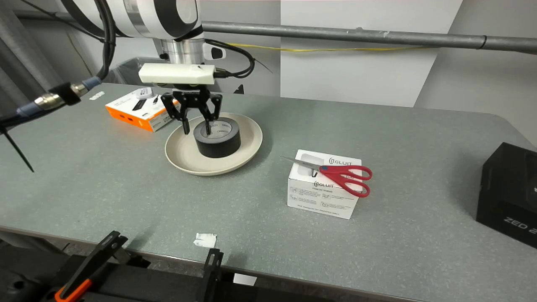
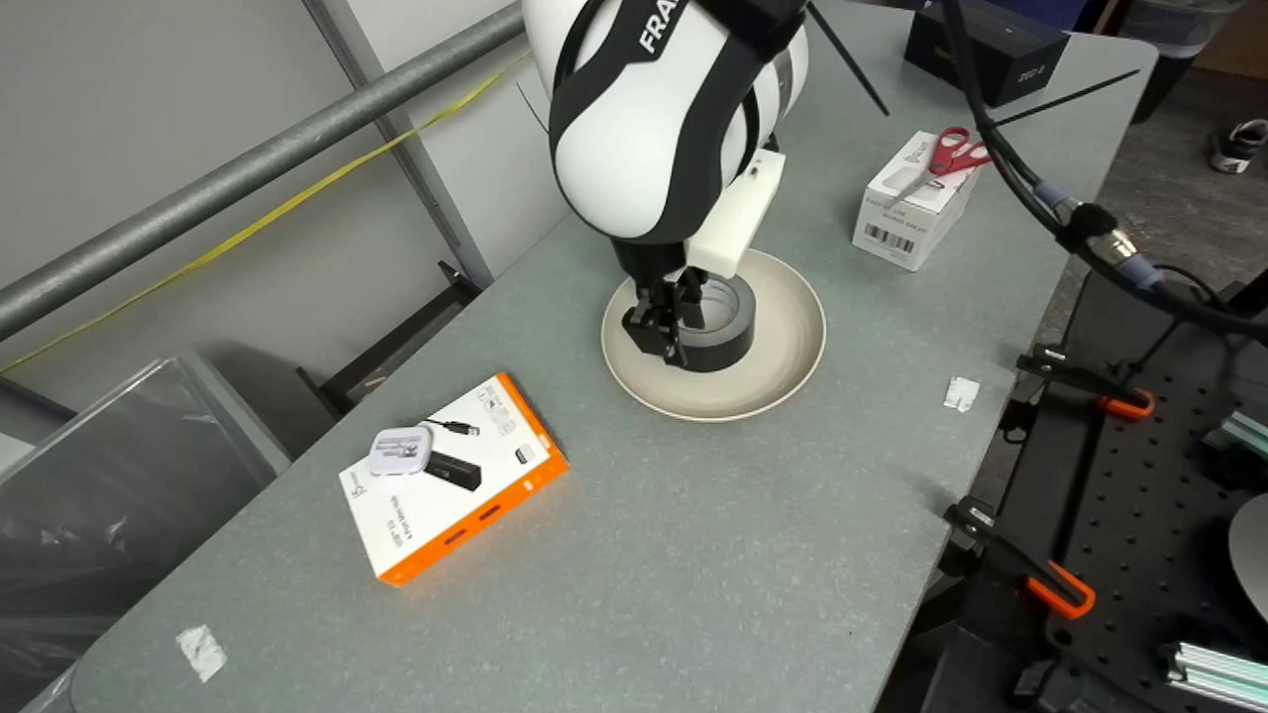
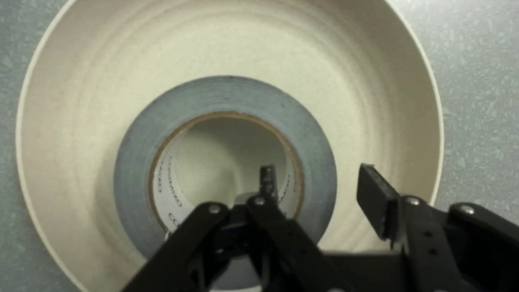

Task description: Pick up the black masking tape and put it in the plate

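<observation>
The black masking tape (image 1: 219, 147) lies flat inside the cream plate (image 1: 251, 140). Both also show in an exterior view, the tape (image 2: 721, 354) toward the back of the plate (image 2: 788, 342). In the wrist view the tape ring (image 3: 227, 95) shows its hollow centre, with the plate (image 3: 243, 44) all around. My gripper (image 1: 197, 133) is open at the tape. In the wrist view my gripper (image 3: 317, 172) has one finger over or in the hollow centre and the other outside the ring, over the plate. Both fingers look apart from the tape wall. The tape's near part is hidden behind the gripper.
A white box (image 1: 323, 195) with red scissors (image 1: 348, 174) on top stands beside the plate. A white and orange box (image 2: 451, 485) with a small white case (image 2: 399, 452) lies on the plate's other side. A large black box (image 1: 509, 193) stands far off. Clamps (image 1: 212, 268) line the table's edge.
</observation>
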You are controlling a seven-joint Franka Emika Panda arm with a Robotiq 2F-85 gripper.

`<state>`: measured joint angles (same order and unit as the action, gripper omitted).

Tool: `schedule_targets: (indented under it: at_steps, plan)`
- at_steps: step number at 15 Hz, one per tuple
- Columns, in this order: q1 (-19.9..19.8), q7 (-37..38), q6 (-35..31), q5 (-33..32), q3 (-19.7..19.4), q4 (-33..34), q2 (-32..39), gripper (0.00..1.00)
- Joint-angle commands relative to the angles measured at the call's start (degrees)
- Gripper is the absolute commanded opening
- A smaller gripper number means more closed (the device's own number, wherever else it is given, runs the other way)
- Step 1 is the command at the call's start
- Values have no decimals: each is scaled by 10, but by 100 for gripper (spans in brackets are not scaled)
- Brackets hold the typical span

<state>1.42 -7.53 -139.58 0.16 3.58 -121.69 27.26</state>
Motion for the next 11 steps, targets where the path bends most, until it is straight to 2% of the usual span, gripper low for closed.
schedule_targets:
  at_steps: [1, 2, 3, 6, 7, 11]
  plan:
    - [11, 18, 13, -15, -5, 6, -2, 88]
    - [11, 17, 13, -13, -4, 6, -3, 97]
    - [11, 16, 13, -12, -4, 7, -4, 100]
    - [6, 4, 27, -3, 3, 13, -4, 100]
    - [3, 1, 4, -1, 3, 3, 0, 100]
    - [3, 1, 5, -1, 3, 3, 0, 100]
